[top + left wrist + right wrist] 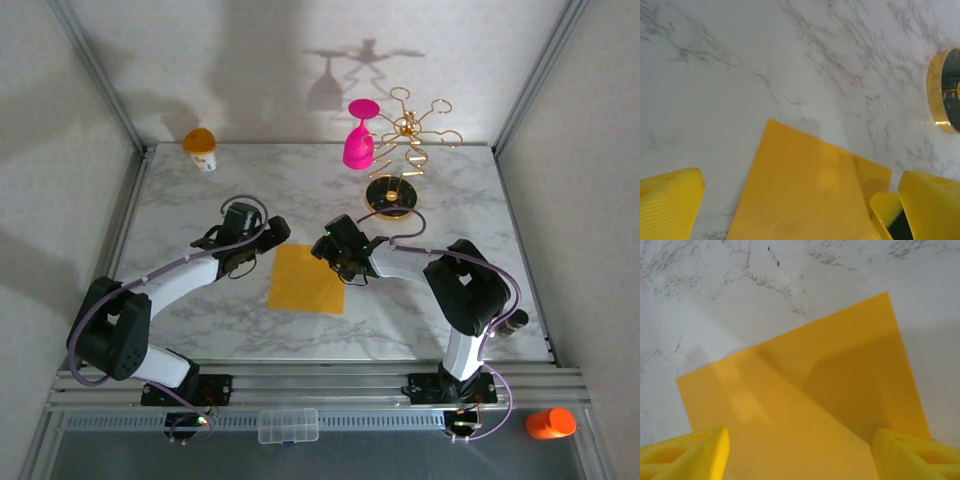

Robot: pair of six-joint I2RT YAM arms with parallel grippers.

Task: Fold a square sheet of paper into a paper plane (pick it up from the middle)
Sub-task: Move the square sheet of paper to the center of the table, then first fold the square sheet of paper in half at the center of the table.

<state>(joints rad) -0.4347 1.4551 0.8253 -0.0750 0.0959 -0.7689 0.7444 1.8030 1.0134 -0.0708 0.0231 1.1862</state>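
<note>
Yellow-orange square sheet of paper (pixel 307 280) lies flat and unfolded on the marble table (pixel 200 190), equal-sided, its edges skewed slightly from the table's. The left gripper (pixel 800 192) hovers at its far-left corner and the right gripper (pixel 800 435) at its far-right corner, both with jaws spread wide, holding nothing.

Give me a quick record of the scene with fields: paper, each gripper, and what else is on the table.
paper: yellow-orange square, flat on marble table, unfolded
left gripper: open, over paper's edge
right gripper: open, over paper, nothing held
back of table: pink goblet, gold rack, orange-topped white cup
fold progress: not started
</note>
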